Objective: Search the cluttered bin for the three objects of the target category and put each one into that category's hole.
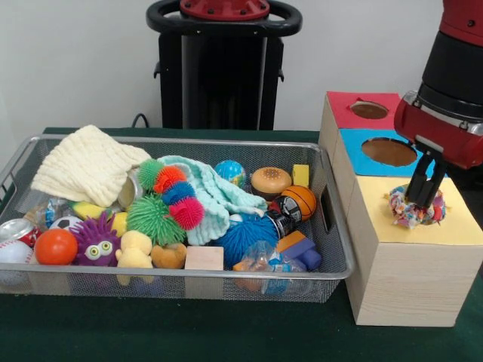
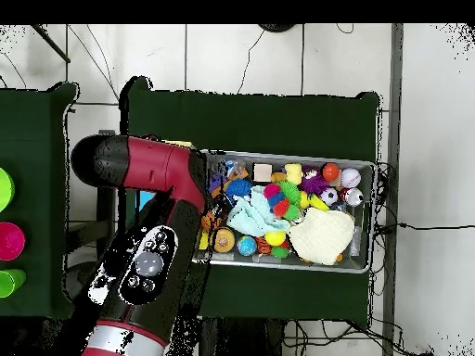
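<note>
The wire-mesh bin [image 1: 189, 141] lies on the green table, full of toys and cloths; it also shows in the overhead view [image 2: 278, 156]. My gripper [image 1: 423, 202] hangs over the yellow-topped section [image 1: 453, 226] of the wooden box to the bin's right. It is shut on a crumpled dotted wrapper [image 1: 404, 215], which rests at the yellow section's hole and covers it. A second crinkly wrapper [image 1: 264, 260] lies in the bin's front right corner. Another wrapper [image 1: 53, 211] lies at its left, beside a can. In the overhead view the arm [image 2: 153, 264] hides the gripper and the box.
The box also has a blue section with a hole [image 1: 389, 151] and a red section with a hole [image 1: 369, 110]. The bin holds a cream cloth [image 1: 87, 166], a teal cloth [image 1: 215, 192], spiky balls [image 1: 155, 219], a dented can [image 1: 15, 230] and an orange ball [image 1: 55, 246].
</note>
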